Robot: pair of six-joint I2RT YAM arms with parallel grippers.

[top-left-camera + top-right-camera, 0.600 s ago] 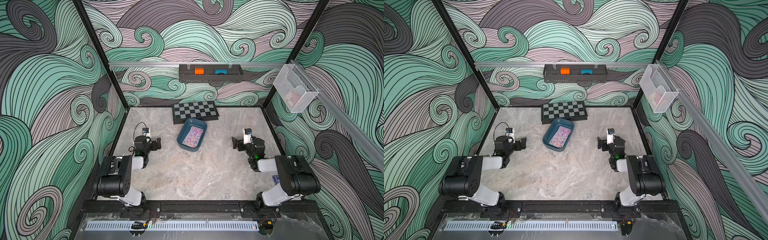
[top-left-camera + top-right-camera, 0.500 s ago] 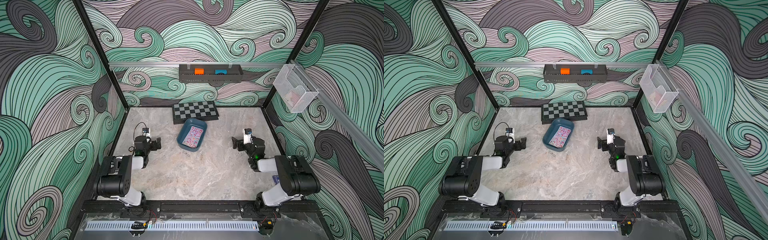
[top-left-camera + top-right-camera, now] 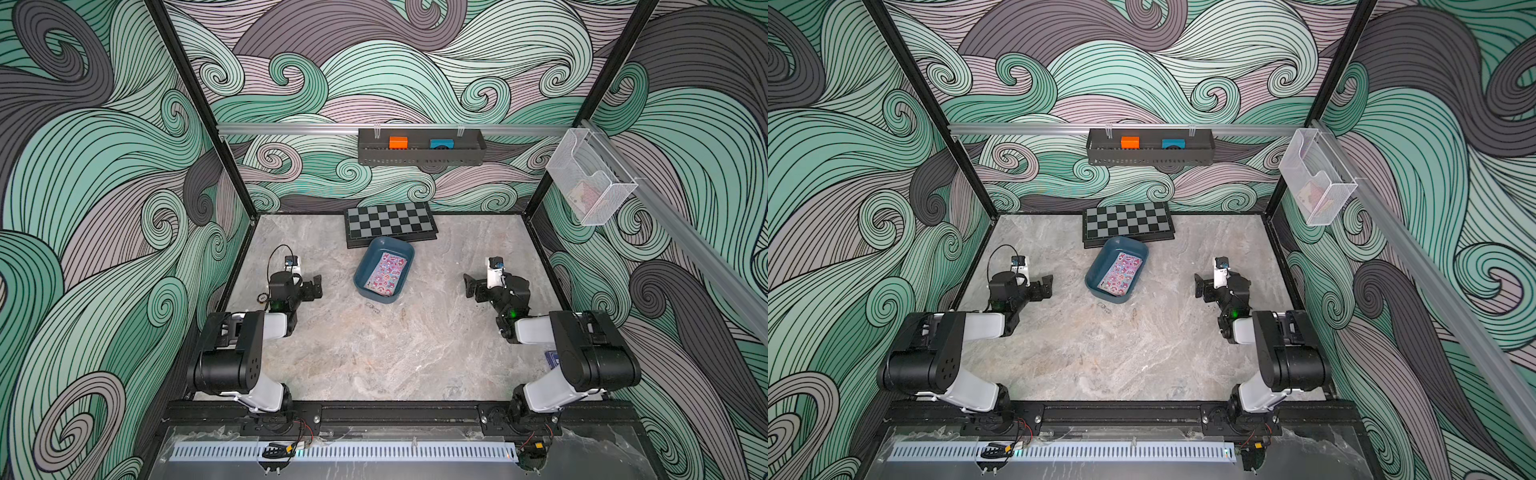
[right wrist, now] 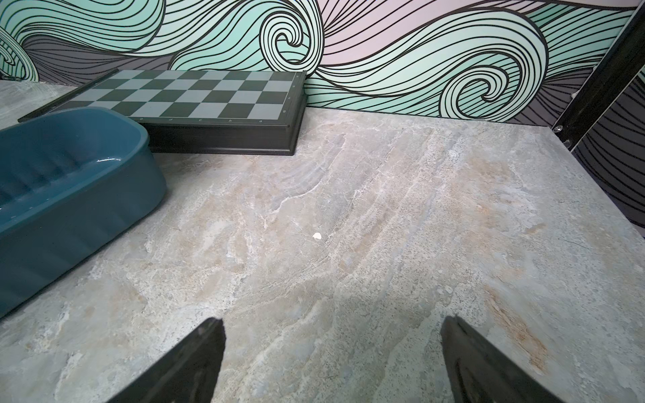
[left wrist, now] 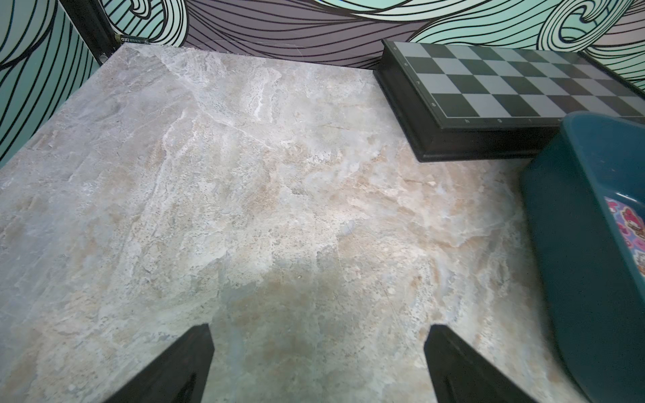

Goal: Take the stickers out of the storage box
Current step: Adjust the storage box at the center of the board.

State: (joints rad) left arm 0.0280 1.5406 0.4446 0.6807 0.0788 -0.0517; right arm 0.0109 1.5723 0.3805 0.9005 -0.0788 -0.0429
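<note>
Stickers (image 3: 386, 272) lie flat on the floor of the storage box (image 3: 362, 270) in both top views. The box sits mid-table, just beside the chessboard (image 3: 388, 220); you cannot tell whether they touch. The left gripper (image 3: 318, 286) and right gripper (image 3: 469, 286) rest on either side, well apart from the box, both with jaws spread and empty.

Your main risk is the sheets themselves. They look thin and glossy and lie flat, so fingertips may skate over them, or lift only the top one and leave the rest. Nothing anchors the box, so pressing on a wall could tip it or shove it into the chessboard. If you send both arms in together, they could meet over that narrow opening.

From the left wrist, the fingers (image 5: 188, 363) stand wide over bare table (image 5: 244, 192). The box's wall fills the edge of the view, with only a sliver of sticker showing. Come in low from here and a finger would likely strike that wall, so rise first.

From the right wrist, the fingers are likewise wide apart. The near wall hides the stickers entirely, so don't judge your reach from this view alone.
</note>
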